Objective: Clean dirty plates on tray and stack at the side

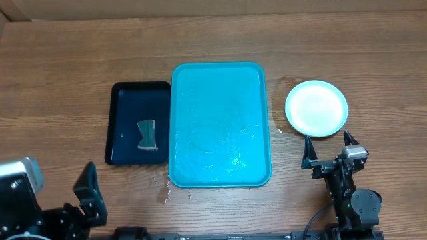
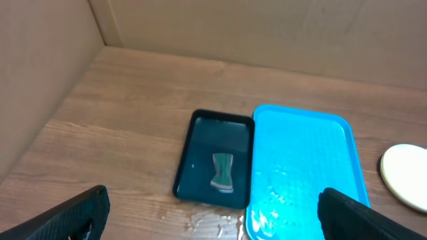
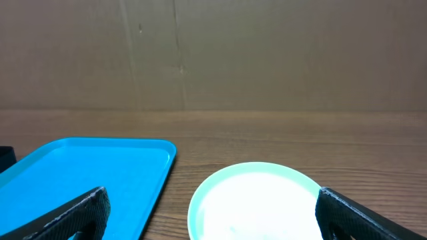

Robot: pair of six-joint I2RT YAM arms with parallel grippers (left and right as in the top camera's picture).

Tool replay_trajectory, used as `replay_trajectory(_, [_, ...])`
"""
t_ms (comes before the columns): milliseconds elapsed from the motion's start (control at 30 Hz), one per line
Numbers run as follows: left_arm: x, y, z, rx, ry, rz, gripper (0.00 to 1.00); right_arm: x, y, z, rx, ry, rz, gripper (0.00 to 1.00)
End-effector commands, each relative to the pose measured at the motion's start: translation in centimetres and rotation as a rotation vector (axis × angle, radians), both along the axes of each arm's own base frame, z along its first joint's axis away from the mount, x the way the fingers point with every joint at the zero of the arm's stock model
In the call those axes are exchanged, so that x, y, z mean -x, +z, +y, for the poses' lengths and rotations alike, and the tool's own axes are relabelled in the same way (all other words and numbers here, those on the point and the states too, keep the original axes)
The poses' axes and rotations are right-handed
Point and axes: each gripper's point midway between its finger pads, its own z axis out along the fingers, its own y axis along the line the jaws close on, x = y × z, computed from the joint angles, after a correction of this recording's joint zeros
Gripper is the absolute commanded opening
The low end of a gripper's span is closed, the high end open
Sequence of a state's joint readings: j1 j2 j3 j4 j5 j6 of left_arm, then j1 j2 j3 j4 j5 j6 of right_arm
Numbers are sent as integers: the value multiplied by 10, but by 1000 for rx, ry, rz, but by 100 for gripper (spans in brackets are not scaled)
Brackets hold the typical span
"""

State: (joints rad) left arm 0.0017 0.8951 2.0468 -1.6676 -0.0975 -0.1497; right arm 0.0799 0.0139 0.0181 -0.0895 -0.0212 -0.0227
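Observation:
The turquoise tray (image 1: 220, 80) lies in the middle of the table, with no plate on it and water glistening on its floor. A round plate (image 1: 316, 108) with a pale green rim and white centre rests on the wood to the tray's right. My right gripper (image 3: 212, 223) hovers open just in front of that plate (image 3: 260, 197), nothing between its fingers. My left gripper (image 2: 213, 230) is open and empty at the near left, well back from the tray (image 2: 303, 133).
A smaller black tray (image 1: 127, 100) sits against the turquoise tray's left side and holds a grey-green sponge (image 1: 147, 135). A puddle of water (image 1: 164, 194) lies on the wood off the turquoise tray's near left corner. Cardboard walls close the far side and the left.

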Motion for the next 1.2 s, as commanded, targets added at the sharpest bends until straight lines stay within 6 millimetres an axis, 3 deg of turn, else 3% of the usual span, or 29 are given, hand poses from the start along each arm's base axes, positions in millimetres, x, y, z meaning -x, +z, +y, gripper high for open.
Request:
replay_trajectory(0, [6,-6,-7,28,-30,-34,100,0,-1,-2,4,-8,-7,100])
replay_trajectory(367, [-13,0,-21,57,-107,-279,100,0,-1,-2,4,-8,-7,100])
replay_trajectory(633, [-46,-5,-39,74,-221,-508,100,0,-1,-2,4,-8,-7,100])
replay_trajectory(933, [-74,-39,-54,101,-312,-712,100,0,-1,-2,4,-8,-7,100])
replay_trajectory(1167, [-76,-66,-54,106,-322,-895,100,0,-1,-2,4,-8,-7,100])
